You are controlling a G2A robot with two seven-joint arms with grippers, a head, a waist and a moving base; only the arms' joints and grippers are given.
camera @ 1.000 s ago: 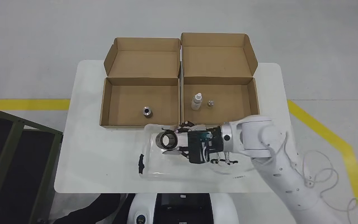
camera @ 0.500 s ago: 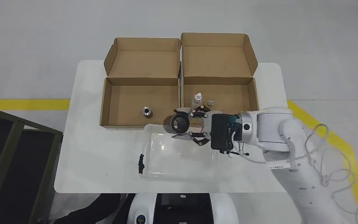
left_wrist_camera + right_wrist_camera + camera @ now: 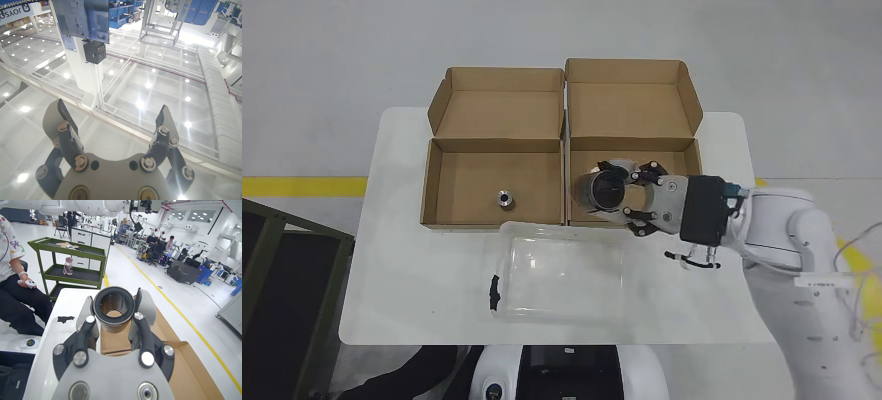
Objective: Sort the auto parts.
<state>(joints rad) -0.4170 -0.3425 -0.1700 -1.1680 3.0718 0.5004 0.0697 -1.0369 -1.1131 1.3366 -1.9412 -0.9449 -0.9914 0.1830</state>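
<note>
Right gripper [image 3: 115, 300] jaws clamped on cylindrical bearing [image 3: 114, 318], held over right cardboard box [image 3: 674, 182] at table [image 3: 402, 250] far edge. Left gripper [image 3: 111, 105] jaws apart, pointing at ceiling. Small metal part [image 3: 503, 199] in left cardboard box [image 3: 467, 185].

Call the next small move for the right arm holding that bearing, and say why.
Probably keep the right gripper shut and carry on, as it is still high over the right-hand box. It is shut on the black-rimmed bearing, which hangs over that box's floor near its left wall, resting on nothing. I'd hold off opening, since whatever lies beneath it is hidden.
</note>
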